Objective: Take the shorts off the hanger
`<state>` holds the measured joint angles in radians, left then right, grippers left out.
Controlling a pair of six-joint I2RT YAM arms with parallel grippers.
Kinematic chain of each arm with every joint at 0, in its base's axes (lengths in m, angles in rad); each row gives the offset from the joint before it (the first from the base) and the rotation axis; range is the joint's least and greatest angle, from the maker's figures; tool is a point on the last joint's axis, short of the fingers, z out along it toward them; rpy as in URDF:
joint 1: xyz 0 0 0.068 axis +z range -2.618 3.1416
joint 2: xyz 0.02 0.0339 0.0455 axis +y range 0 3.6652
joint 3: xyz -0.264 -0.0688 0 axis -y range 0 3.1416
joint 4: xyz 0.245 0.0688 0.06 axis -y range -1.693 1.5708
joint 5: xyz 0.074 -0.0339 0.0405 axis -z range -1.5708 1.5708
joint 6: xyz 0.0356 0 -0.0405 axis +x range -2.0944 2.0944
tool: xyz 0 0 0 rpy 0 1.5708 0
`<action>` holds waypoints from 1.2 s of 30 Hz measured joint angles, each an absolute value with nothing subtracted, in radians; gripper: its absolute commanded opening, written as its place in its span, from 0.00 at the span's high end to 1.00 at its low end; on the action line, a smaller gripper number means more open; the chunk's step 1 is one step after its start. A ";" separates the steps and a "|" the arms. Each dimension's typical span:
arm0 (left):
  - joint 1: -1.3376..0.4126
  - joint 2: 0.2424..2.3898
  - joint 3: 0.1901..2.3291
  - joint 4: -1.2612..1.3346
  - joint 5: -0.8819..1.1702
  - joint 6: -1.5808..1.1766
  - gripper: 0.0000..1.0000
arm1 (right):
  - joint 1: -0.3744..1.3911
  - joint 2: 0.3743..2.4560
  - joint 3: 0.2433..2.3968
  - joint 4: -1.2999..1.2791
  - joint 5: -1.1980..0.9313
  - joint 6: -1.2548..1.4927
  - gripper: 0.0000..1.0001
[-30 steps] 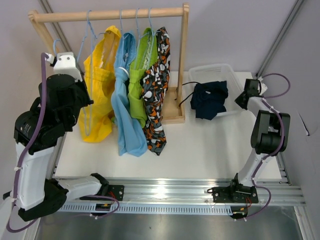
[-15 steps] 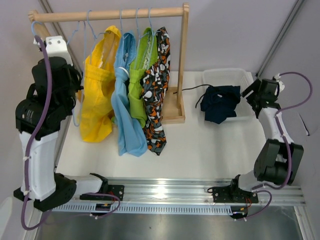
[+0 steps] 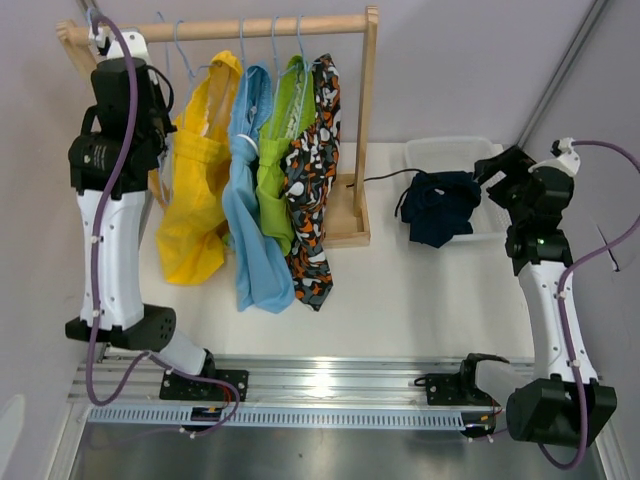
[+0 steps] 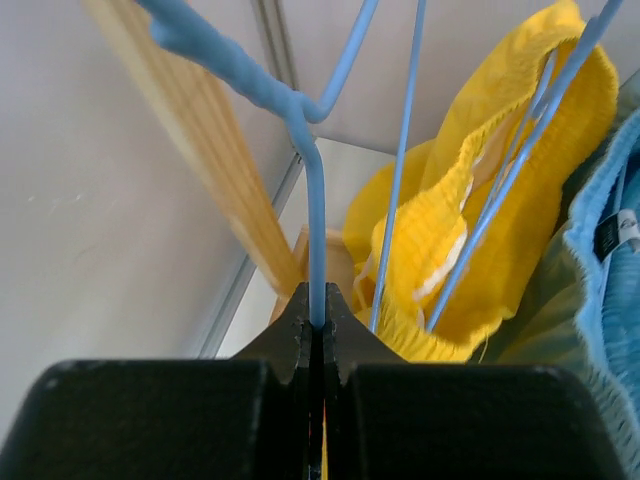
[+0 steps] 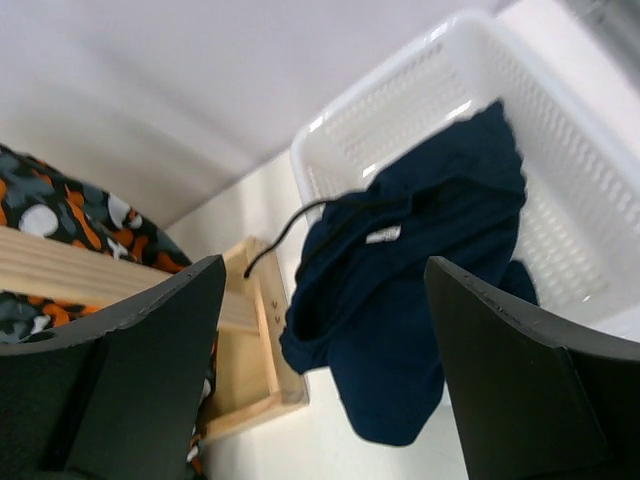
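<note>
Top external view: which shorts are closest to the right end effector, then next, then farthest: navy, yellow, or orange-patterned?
1. Navy shorts, draped over the white basket, just left of the right end effector.
2. Black orange-patterned shorts, at the rack's right end.
3. Yellow shorts, far left.

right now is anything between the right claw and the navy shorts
nothing visible does. the right claw is open and faces the navy shorts, which drape over the rim of the white basket, with only open space between claw and fabric
</note>
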<state>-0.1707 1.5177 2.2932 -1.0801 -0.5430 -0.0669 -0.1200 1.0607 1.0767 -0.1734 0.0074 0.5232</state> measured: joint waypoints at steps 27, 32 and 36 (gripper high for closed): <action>-0.137 1.837 2.434 -0.955 -0.391 -0.103 1.00 | -0.006 1.034 0.976 -0.230 -0.072 0.545 0.13; -0.115 1.737 2.247 -0.865 -0.364 -0.117 0.91 | 0.062 1.000 0.976 -0.264 -0.043 0.540 0.13; -0.089 1.673 2.120 -0.870 -0.359 -0.124 0.69 | 0.111 0.988 0.976 -0.293 -0.018 0.538 0.13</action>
